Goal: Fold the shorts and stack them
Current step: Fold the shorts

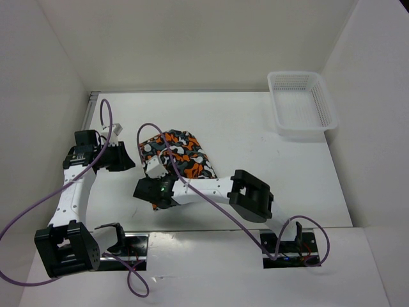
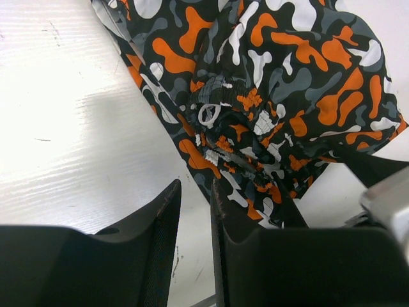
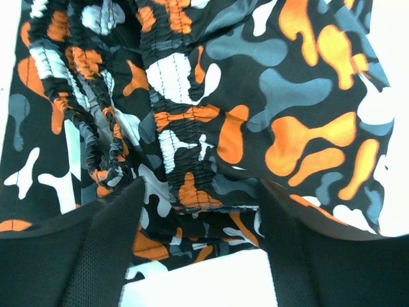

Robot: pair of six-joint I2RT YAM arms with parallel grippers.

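Observation:
The shorts [image 1: 182, 153], printed in orange, grey, black and white blotches, lie in a folded bundle on the white table [image 1: 268, 173], left of centre. My left gripper [image 1: 124, 158] is just left of the bundle. In the left wrist view the left gripper [image 2: 195, 185] has only a narrow gap with bare table showing through it, and one finger overlaps the edge of the shorts [image 2: 275, 83]. My right gripper [image 1: 146, 190] is at the bundle's near left corner. In the right wrist view the right gripper [image 3: 201, 185] is wide open, its fingers straddling the waistband edge of the shorts [image 3: 255, 96].
A white plastic mesh basket [image 1: 300, 105] stands at the far right of the table. White walls close in the left, back and right sides. Purple cables loop over both arms near the shorts.

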